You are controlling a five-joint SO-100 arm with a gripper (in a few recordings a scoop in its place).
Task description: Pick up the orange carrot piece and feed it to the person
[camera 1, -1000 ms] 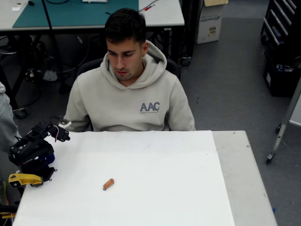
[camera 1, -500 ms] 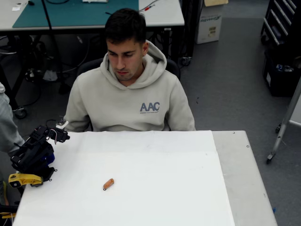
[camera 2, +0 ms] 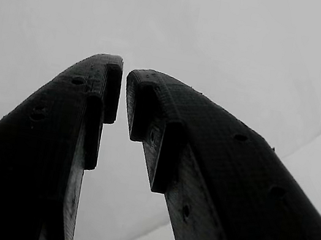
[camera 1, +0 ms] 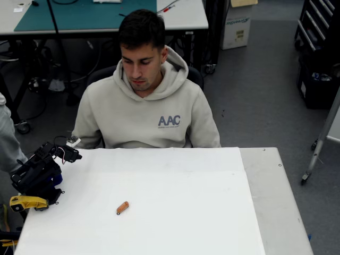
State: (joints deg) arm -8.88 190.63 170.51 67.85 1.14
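Now, step: reach not begun; orange carrot piece (camera 1: 122,207) lies untouched on table (camera 1: 175,212).
Pincer (camera 2: 122,91): nearly closed, empty.
Next: spread, descend over carrot.

1. The robot arm (camera 1: 40,170) is black, made of blocky printed parts, as the overhead view shows.
2. A blue part sits low on its body, and a yellow piece (camera 1: 26,202) is at its base.
3. Thin red and white wires run near its upper end, beside a small white plate.
4. In the wrist view the pincer (camera 2: 121,97) has two black fingers (camera 2: 214,167) with a fine woven texture, small round holes and stepped inner edges.
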